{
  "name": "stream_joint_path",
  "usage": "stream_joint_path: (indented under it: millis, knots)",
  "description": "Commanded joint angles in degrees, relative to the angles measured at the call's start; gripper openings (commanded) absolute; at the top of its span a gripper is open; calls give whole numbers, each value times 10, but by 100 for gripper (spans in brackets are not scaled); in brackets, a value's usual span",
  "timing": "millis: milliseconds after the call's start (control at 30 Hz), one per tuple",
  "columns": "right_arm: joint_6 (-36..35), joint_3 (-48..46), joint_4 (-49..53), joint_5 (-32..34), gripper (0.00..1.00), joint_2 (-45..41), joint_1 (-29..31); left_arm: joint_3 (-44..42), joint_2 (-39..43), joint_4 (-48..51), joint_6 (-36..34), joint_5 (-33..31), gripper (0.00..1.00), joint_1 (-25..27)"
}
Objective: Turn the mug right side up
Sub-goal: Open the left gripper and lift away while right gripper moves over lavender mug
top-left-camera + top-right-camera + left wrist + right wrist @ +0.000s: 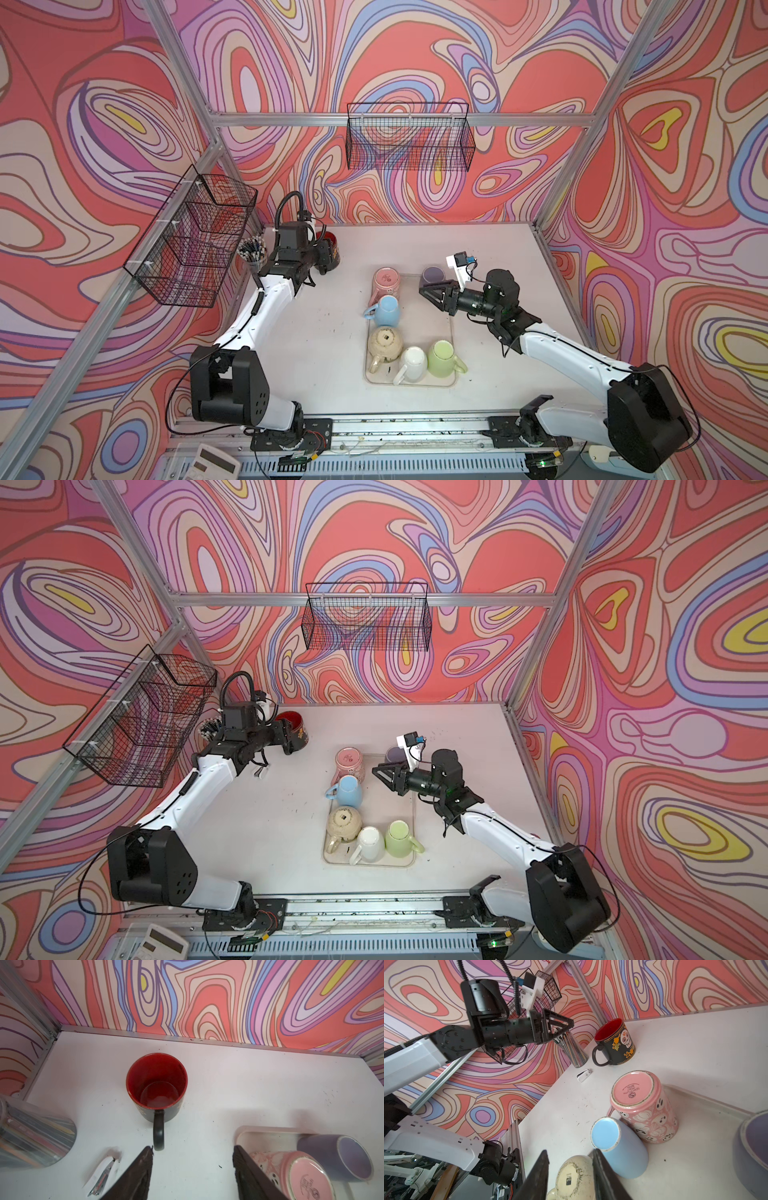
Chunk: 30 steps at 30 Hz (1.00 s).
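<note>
Near edge of desk: tray holds white mug, green mug, cream mug, blue mug and pink mug, all bottom up, probably queued for flipping. Right pincer hovers over the tray's far end, jaws part open, gripping nothing. Far left: black mug stands on the desk mouth up, off the tray. Left pincer is open, the mug's handle well below and clear of the jaws. Looks let go, flip seems done.
</note>
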<state>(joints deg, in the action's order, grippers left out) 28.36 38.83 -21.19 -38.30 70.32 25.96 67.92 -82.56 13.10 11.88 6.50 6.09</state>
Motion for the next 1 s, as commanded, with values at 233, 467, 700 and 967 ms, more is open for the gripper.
stream_joint_path:
  millis: [233,467,700,967]
  knots:
    - [-12,-10,175,50,47,-113,2,-56,114,143,13,-18,68,100]
    - [-24,-10,293,91,61,-187,2,-91,202,203,24,-25,67,132]
    - [-31,-11,353,111,65,-230,2,-85,239,249,8,-18,66,141]
    - [-54,-9,384,138,65,-234,2,-42,203,302,-23,-30,68,164]
